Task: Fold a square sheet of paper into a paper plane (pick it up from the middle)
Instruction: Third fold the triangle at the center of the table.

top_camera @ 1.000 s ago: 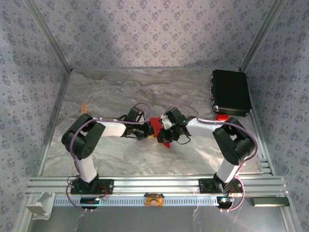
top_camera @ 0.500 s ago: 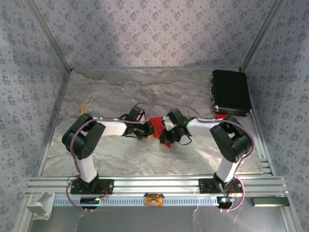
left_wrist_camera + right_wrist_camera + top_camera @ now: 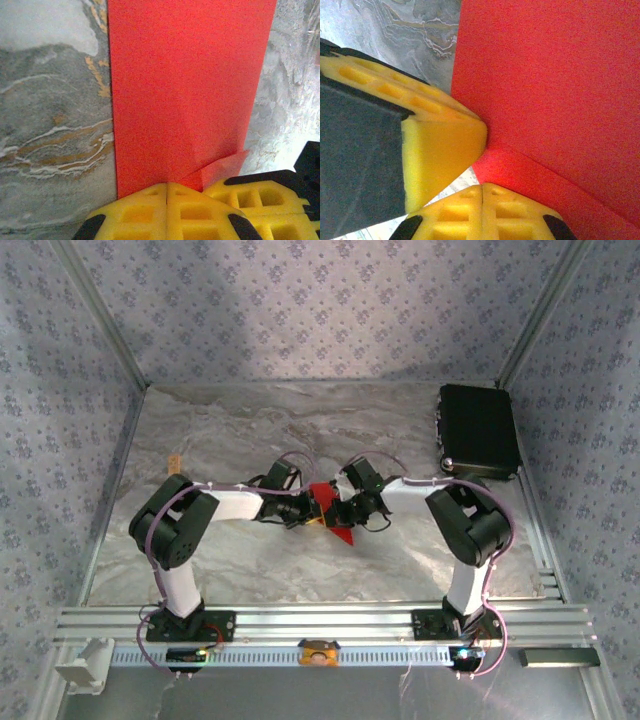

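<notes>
Okay, top view: both arms reach in to mid-frame, with the left gripper and right gripper nose to nose over the square sheet of paper. The sheet lies partly folded on the marbled table, about centre frame, one red point sticking out toward the lower right below the grippers. Left wrist view: left gripper's yellow pads are pressed together with no gap, tips at the bottom edge of the sheet. Paper runs up the middle to the top of the frame, with a small folded flap at lower right and the right gripper's pad just beside it. Right wrist view: right gripper's jaws are also closed tight at bottom centre, tips against the paper by a crease, and the left gripper's pad is at the left by the sheet's edge. Cannot tell if either closed tip pinches paper or only bears on it. Black case sits upper right, well apart.
</notes>
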Robot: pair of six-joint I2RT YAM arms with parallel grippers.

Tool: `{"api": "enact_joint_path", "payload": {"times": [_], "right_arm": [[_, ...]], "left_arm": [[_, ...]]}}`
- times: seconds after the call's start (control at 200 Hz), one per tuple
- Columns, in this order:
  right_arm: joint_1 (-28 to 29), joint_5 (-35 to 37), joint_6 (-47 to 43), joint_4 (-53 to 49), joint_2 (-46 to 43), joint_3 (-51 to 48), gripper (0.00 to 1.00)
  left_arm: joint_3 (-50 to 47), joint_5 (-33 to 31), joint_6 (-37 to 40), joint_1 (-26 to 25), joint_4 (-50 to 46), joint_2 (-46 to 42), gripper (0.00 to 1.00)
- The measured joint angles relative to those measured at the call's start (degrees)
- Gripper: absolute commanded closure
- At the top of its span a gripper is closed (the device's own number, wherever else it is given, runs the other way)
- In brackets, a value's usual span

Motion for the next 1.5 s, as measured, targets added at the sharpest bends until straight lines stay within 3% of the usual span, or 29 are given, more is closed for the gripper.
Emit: {"api": "enact_joint_path", "payload": {"times": [0.635,1.129,1.244,1.394,1.504], "right_arm": [[-4.61,-2.1,0.7,4.76,-13.73,-18.12,0.98],[-5.75,-0.61,3.61,3.91,-21.51,-23.63,0.99],[-5.9,1.29,3.67,1.51,-24.3,-22.32,0.93],[-6.43,2.86,2.95,0.17,-24.22,-17.99,0.72],[-6.67,3.19,2.67,0.24,-21.51,-15.26,0.66]], "left_arm": [[0.39,0.15,0.63,0.02,-1.18,0.02,1.0],[0.39,0.39,0.59,0.0,-1.2,0.0,1.0],[0.39,0.2,0.42,-0.55,-1.16,-0.07,1.0],[0.35,-0.85,-0.35,-1.9,-1.29,-0.55,1.0],[0.09,-2.05,-0.92,-2.91,-2.21,-1.95,0.98]]}}
